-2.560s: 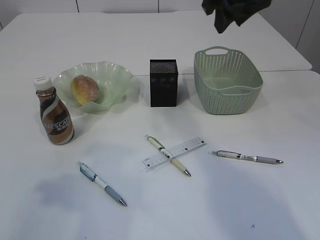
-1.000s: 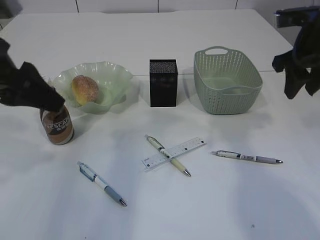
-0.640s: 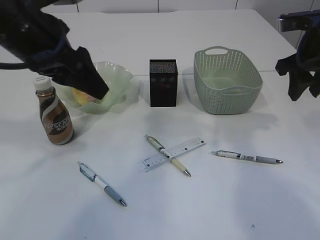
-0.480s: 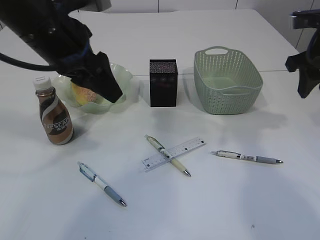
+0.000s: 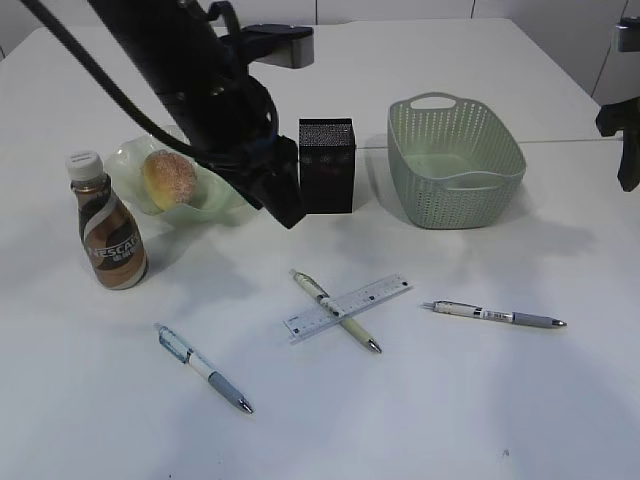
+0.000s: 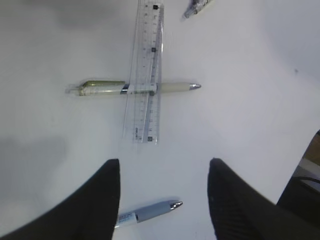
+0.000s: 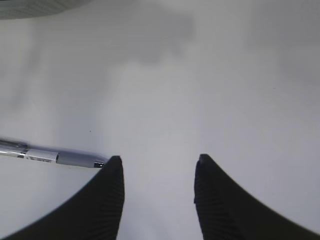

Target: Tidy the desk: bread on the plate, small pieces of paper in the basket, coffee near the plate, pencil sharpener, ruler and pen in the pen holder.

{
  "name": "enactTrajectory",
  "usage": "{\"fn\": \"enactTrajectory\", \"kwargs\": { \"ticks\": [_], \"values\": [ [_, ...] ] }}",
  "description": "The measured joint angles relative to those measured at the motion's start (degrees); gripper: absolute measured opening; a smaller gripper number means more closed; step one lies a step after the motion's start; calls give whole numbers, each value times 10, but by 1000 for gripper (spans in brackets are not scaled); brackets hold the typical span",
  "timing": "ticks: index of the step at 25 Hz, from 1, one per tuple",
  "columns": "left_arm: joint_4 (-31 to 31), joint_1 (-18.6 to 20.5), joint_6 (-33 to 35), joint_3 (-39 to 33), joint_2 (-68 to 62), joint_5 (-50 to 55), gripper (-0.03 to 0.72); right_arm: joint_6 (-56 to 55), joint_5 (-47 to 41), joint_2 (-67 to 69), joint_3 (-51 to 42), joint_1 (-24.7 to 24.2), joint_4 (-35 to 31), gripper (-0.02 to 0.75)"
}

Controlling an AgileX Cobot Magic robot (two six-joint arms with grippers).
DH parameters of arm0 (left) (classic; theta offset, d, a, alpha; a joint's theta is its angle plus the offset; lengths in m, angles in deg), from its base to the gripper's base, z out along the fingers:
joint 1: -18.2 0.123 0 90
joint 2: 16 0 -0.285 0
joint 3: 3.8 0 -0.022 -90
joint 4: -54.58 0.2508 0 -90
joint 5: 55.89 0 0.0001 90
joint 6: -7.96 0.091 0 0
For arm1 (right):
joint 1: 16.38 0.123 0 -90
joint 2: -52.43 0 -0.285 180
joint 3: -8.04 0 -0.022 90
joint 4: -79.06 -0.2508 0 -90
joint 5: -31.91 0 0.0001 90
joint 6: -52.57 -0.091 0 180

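Observation:
The bread (image 5: 170,180) lies on the plate (image 5: 128,158), with the coffee (image 5: 112,232) to its left. Behind stand the pen holder (image 5: 328,165) and the basket (image 5: 455,160). The ruler (image 5: 350,303) (image 6: 145,75) lies across a cream pen (image 5: 335,310) (image 6: 102,88). A blue pen (image 5: 205,368) (image 6: 150,211) and a grey pen (image 5: 495,315) (image 7: 70,158) lie apart on the desk (image 5: 450,420). My left gripper (image 5: 285,205) (image 6: 164,162) hangs open and empty, high over the ruler. My right gripper (image 5: 628,165) (image 7: 157,159) is open and empty at the right edge. No paper pieces or pencil sharpener show.
My left arm (image 5: 190,70) stretches from the top left across the plate's right half and hides part of it. The basket's rim (image 7: 30,7) shows at the top of the right wrist view.
My left arm has swept in from the left across the plate to in front of the pen holder. My right arm has drawn back to the right edge. Nothing on the desk moved.

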Motion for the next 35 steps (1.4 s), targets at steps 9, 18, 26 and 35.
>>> {"fn": "enactTrajectory", "kwargs": {
  "ticks": [9,18,26,35],
  "values": [
    [88,-62,-83,60,-57,16,394,-1,2,0,0,0,-1,373],
    [119,-82,-104,83,-78,23,394,-1,7,0,0,0,-5,372],
    [123,-82,-105,95,-111,-6,394,-1,10,0,0,0,-9,373],
    [127,-100,-103,151,-170,-11,394,-1,11,0,0,0,-10,373]
  ]
}}
